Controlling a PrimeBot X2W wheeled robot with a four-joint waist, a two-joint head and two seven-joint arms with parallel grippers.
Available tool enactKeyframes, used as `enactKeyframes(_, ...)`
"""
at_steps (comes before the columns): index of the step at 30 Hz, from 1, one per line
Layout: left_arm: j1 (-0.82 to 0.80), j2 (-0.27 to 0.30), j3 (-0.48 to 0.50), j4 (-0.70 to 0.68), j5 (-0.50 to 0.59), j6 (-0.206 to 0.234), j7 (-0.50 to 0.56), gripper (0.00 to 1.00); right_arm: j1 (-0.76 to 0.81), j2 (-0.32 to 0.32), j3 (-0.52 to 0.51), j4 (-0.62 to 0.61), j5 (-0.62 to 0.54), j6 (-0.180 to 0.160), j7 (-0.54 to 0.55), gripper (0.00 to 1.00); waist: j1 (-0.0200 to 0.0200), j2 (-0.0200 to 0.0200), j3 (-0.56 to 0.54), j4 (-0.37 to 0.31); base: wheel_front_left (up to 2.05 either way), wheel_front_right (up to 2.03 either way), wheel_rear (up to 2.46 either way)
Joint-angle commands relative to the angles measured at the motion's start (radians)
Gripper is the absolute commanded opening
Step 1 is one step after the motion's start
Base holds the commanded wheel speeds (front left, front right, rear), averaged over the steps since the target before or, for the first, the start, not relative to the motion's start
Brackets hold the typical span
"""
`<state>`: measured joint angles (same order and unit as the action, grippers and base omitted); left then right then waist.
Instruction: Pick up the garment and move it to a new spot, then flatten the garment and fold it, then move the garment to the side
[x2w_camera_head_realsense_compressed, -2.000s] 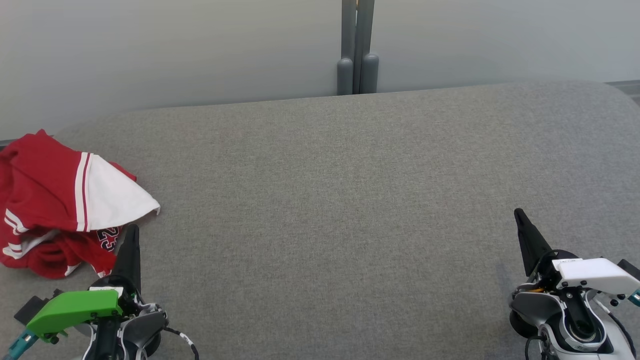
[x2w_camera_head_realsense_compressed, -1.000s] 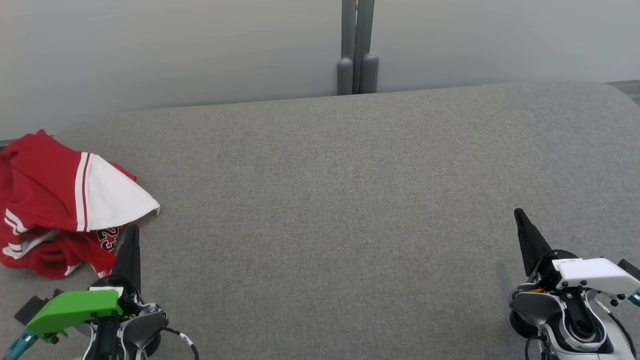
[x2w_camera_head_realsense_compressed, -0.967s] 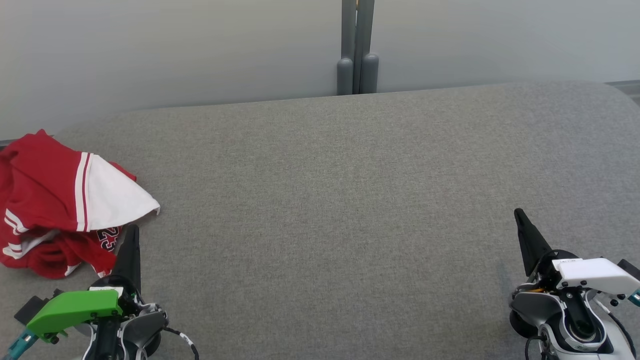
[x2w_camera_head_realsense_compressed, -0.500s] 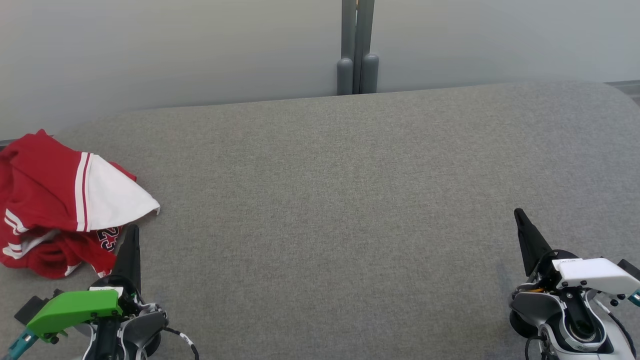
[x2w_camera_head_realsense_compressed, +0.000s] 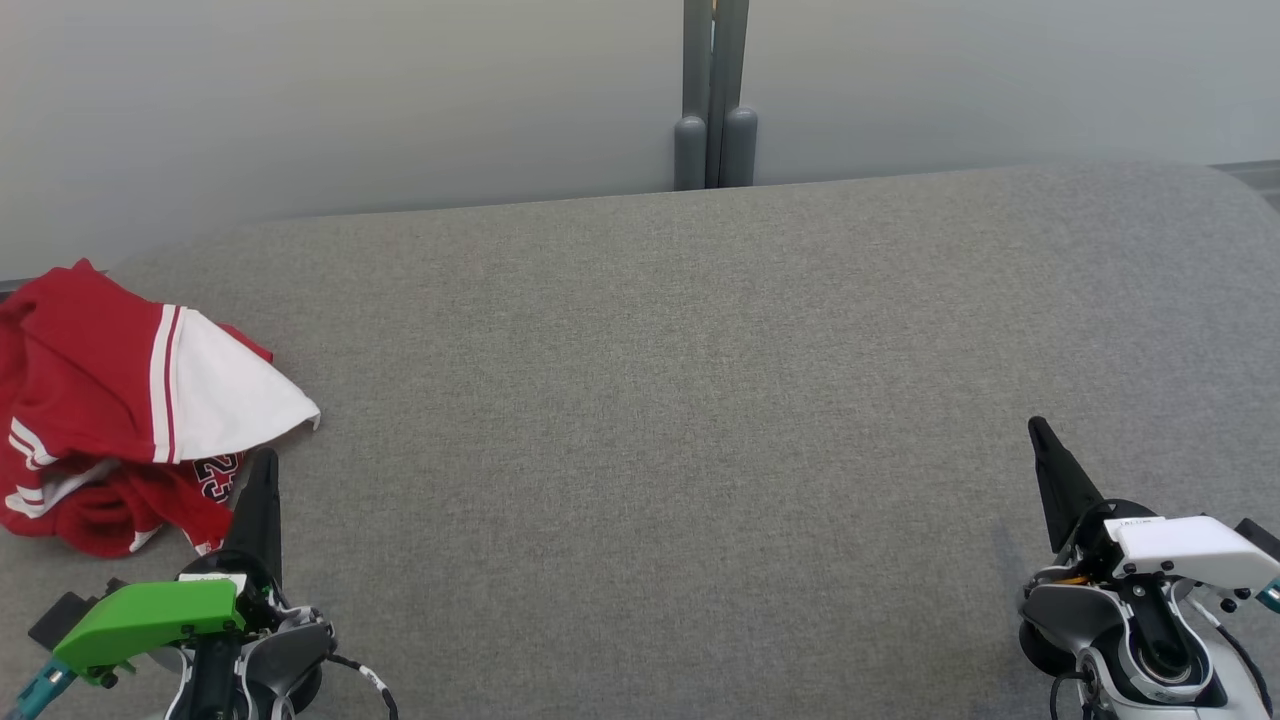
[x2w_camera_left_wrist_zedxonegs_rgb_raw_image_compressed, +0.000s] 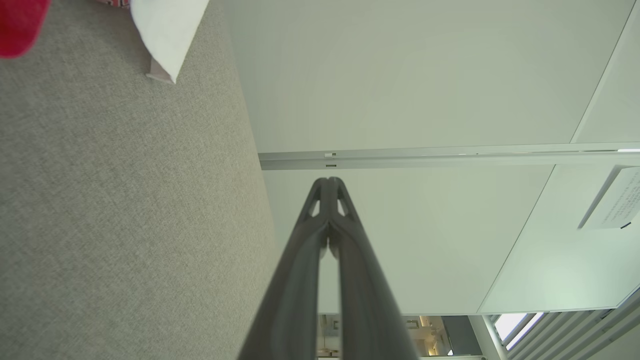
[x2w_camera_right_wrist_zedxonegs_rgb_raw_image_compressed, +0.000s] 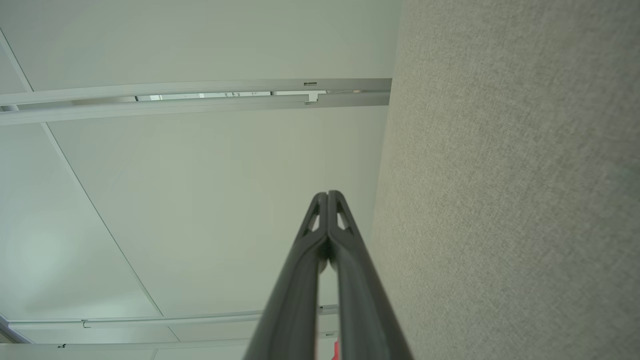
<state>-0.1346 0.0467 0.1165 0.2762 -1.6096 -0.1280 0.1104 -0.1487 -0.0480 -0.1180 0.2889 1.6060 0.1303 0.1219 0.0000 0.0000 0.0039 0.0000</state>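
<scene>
We are holding both arms low at the near edge of the grey padded surface (x2w_camera_head_realsense_compressed: 660, 400), each wrist turned so that its long dark fingers are pointing up and away from us. The garment (x2w_camera_head_realsense_compressed: 90, 400) is lying crumpled at the far left edge of that surface, a white sleeve draped over the red body. Our left gripper (x2w_camera_head_realsense_compressed: 264, 465), rising from its green wrist cover (x2w_camera_head_realsense_compressed: 150, 615), is standing just beside the garment's near right edge; we cannot tell whether it is touching the cloth. Its fingers are pressed fully together and gripping nothing. Our right gripper (x2w_camera_head_realsense_compressed: 1040, 435), above its white wrist cover (x2w_camera_head_realsense_compressed: 1185, 545), is leaning slightly leftward at the lower right, well apart from the garment, likewise closed tight and empty.
</scene>
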Motion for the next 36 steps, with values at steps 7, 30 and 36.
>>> enactKeyframes(7,-0.012,0.007,0.0,-0.002,0.001,-0.006,-0.001,0.0,-0.006,-0.005,-0.002,-0.003,0.004,0.001,0.001,0.0,0.0,0.0,0.0,0.0,0.0,0.0,0.0)
enactKeyframes(30,-0.012,0.007,0.0,-0.002,0.001,-0.006,-0.001,0.0,-0.006,-0.005,-0.002,-0.003,0.004,0.001,0.001,0.0,0.0,0.0,0.0,0.0,0.0,0.0,0.0)
enactKeyframes(36,-0.012,0.007,0.0,-0.002,0.001,-0.006,-0.001,0.0,-0.006,-0.005,-0.002,-0.003,0.004,0.001,0.001,0.0,0.0,0.0,0.0,0.0,0.0,0.0,0.0)
